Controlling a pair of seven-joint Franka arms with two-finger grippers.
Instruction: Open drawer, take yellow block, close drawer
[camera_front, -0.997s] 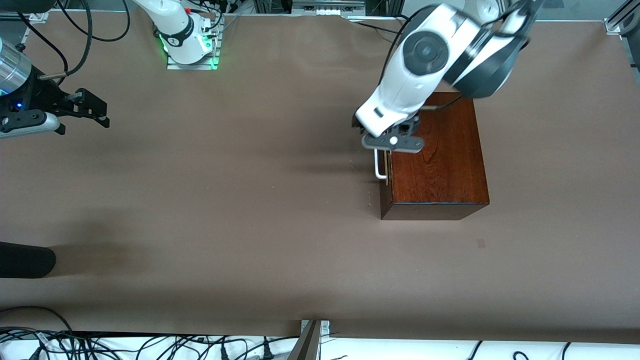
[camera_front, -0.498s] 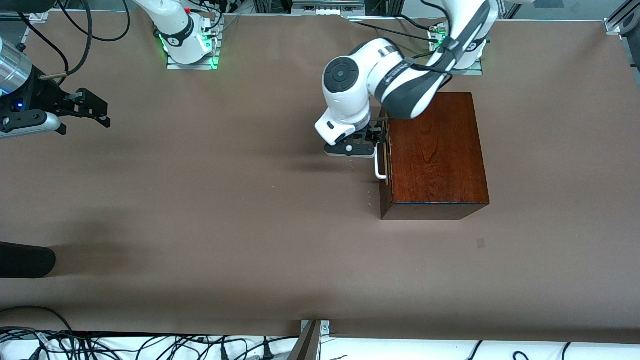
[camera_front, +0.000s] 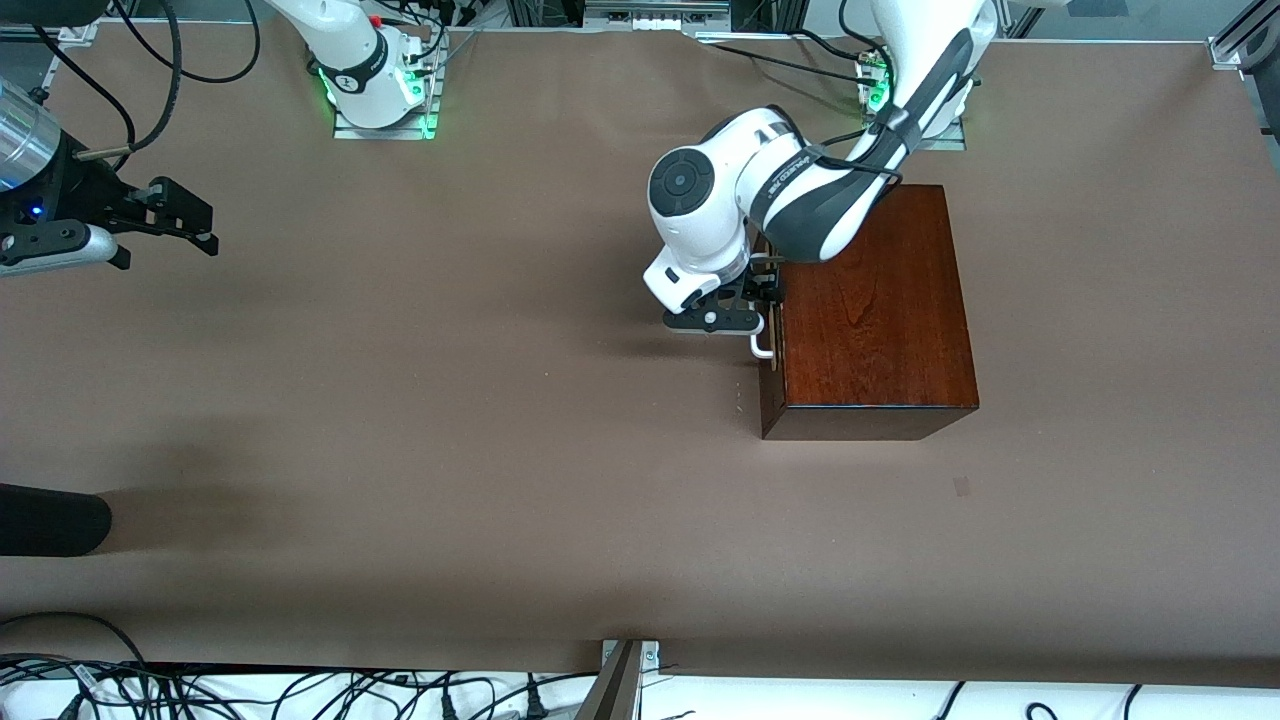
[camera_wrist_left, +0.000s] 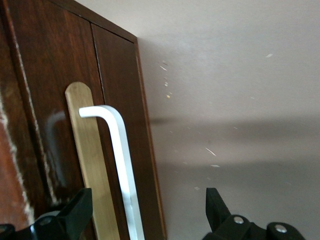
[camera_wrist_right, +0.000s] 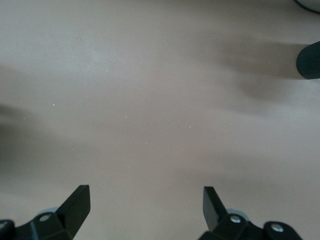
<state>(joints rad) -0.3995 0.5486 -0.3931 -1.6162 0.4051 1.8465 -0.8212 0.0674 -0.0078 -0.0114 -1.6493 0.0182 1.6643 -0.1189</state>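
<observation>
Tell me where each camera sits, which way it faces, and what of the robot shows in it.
Front view: high across the table, facing both bases; shows both arms, the left gripper at the drawer, the right gripper waiting.
Left wrist view: on the left wrist, facing the white handle between open fingers.
Right wrist view: on the right wrist, facing bare table; open fingers.
Front and left wrist views share the handle.

White arms (camera_front: 700, 215), dark grey joint bands, black pincers (camera_front: 768, 290), green base lights.
</observation>
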